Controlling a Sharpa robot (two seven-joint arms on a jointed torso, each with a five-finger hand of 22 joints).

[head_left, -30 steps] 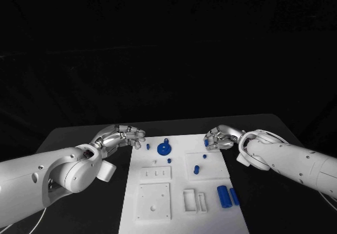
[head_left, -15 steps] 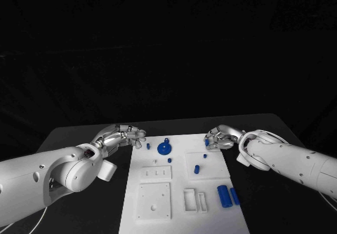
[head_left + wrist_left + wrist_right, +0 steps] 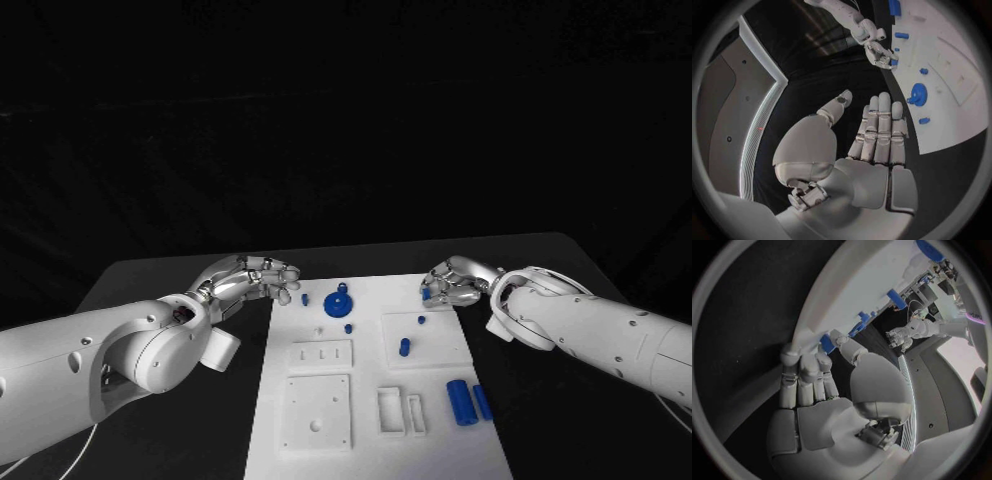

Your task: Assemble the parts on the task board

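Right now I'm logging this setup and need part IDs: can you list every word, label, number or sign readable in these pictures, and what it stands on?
There is no readable text in these views.
The task board: plain white, no print or numbers visible.
The blue parts, such as the round one: no markings visible.
The left hand and right hand: no brand or label visible.

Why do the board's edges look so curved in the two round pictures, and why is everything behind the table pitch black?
Left wrist view: a fisheye lens bends the task board's straight edges into arcs behind the left hand. Right wrist view: the same bending, with the board curving over the right hand. Head view: the edges stay straight; only the board and arms are lit, and the background is dark.
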